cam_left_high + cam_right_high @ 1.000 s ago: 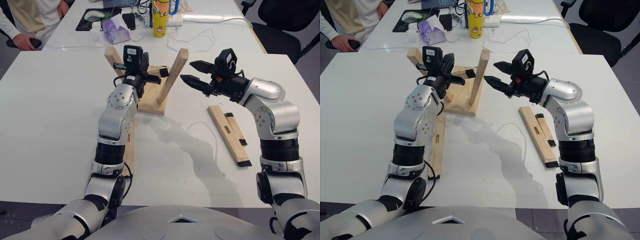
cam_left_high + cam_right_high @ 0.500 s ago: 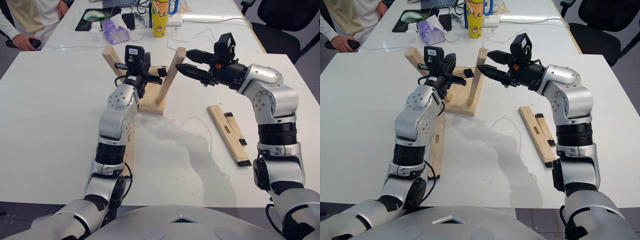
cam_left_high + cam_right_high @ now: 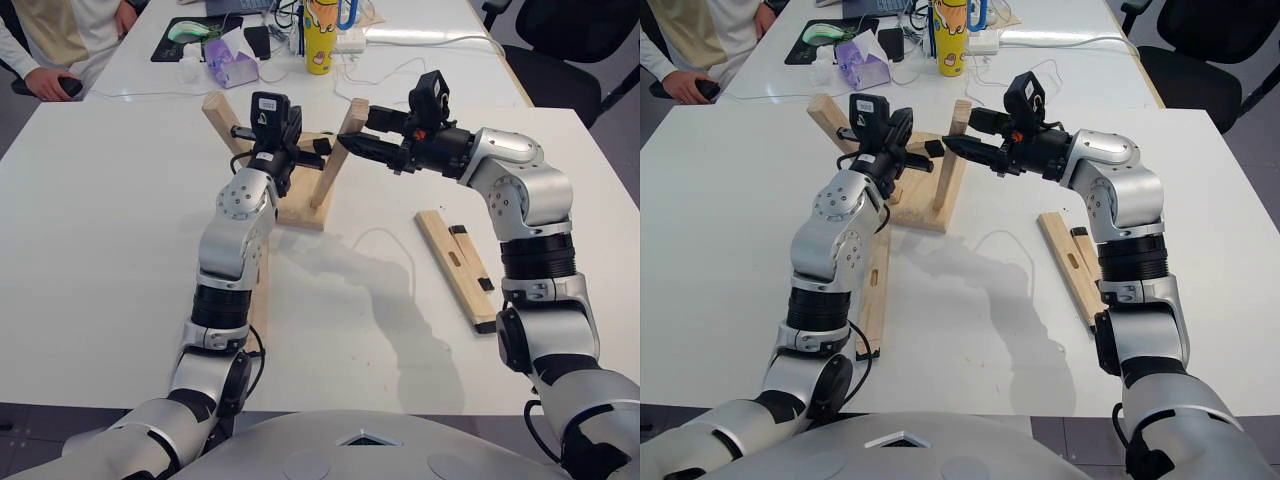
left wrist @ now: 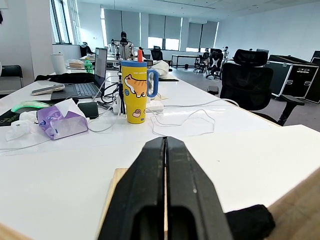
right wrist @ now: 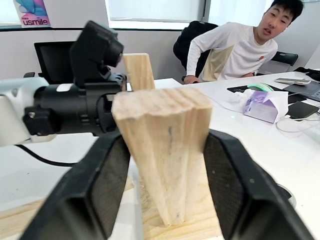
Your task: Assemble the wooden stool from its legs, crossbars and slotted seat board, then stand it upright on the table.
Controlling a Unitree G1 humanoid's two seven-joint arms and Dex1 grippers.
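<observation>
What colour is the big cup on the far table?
The cup is yellow with a cartoon animal on it, clearest in the left wrist view.

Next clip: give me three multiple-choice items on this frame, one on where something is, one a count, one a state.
1. The right gripper is at: A the top of a standing leg; B the yellow mug; C the table edge.
2. Legs standing up from the base board: A one; B two; C four.
3. The left gripper is: A wide open; B shut; C holding a cable.
Answers: 1 A, the head views put it at the right-hand leg's top. 2 B, a left leg and the right one rise from it. 3 B, its wrist view shows the fingers pressed together.
</observation>
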